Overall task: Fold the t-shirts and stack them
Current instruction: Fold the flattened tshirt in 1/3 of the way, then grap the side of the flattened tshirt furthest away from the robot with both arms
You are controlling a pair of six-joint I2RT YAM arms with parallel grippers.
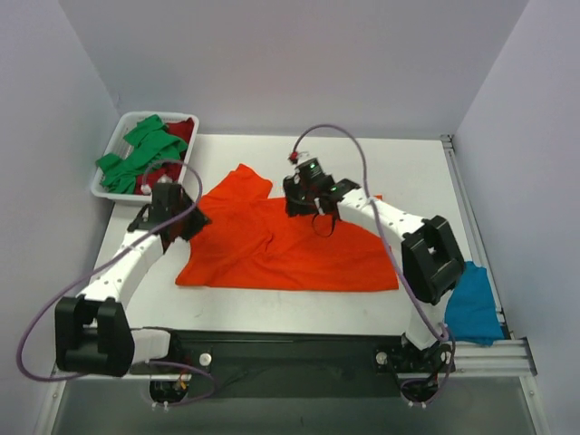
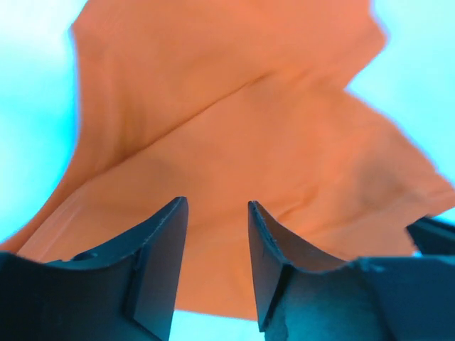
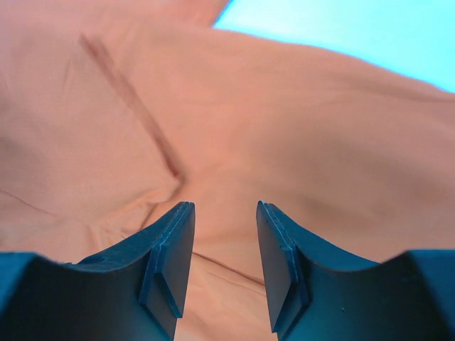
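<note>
Orange t-shirt (image 1: 290,249) lies under the down-tilted left end effector (image 2: 217,206) and right end effector (image 3: 224,206), both released.

Orange t-shirt (image 1: 290,245): was bright orange, plain, unprinted.
Green t-shirt (image 1: 140,156): was plain green.
Dark red t-shirt (image 1: 184,130): was plain dark red.
Teal blue t-shirt (image 1: 473,308): was plain teal.
Tray (image 1: 107,149): was white.
Table (image 1: 412,172): was white.
Left arm (image 1: 127,267) and right arm (image 1: 390,217): were white with black joints.
Cables (image 1: 36,326): were pale purple.
Walls (image 1: 272,54): were pale grey.

The orange t-shirt (image 1: 290,254) lies spread on the tabletop (image 1: 408,172), left hand (image 1: 186,225) at its left edge, right hand (image 1: 304,201) over its middle.
</note>
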